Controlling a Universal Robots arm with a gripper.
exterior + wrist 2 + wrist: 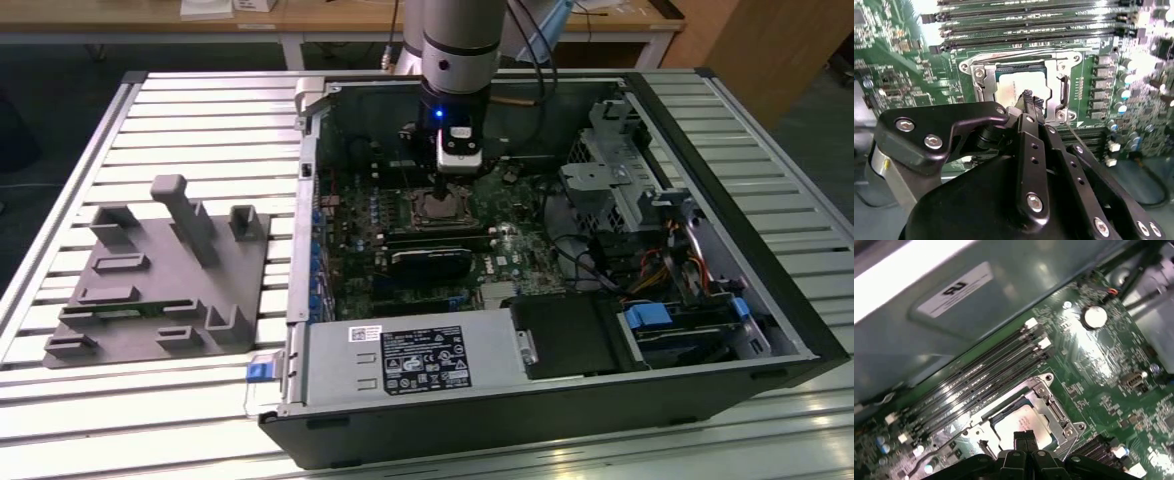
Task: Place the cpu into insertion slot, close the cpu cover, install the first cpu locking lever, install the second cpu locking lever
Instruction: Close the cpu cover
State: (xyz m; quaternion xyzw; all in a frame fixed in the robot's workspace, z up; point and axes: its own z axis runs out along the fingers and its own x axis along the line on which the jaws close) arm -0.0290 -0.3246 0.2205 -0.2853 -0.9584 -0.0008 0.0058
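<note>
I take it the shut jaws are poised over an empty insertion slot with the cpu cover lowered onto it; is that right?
Not quite: the insertion slot is not empty. Both wrist views show the cpu lying in it, inside the window of the cpu cover. The rest stands.

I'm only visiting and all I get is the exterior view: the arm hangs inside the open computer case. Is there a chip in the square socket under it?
Observer: Yes. In the second wrist view the cpu lies flat in the insertion slot, pale metal top up.
Operator: Is that metal frame folded over it?
Observer: In the first wrist view the cpu cover lies down around the chip.
Operator: And the claw?
Observer: The gripper has its fingertips pressed together over the cpu. I cannot tell whether they touch it.
</note>
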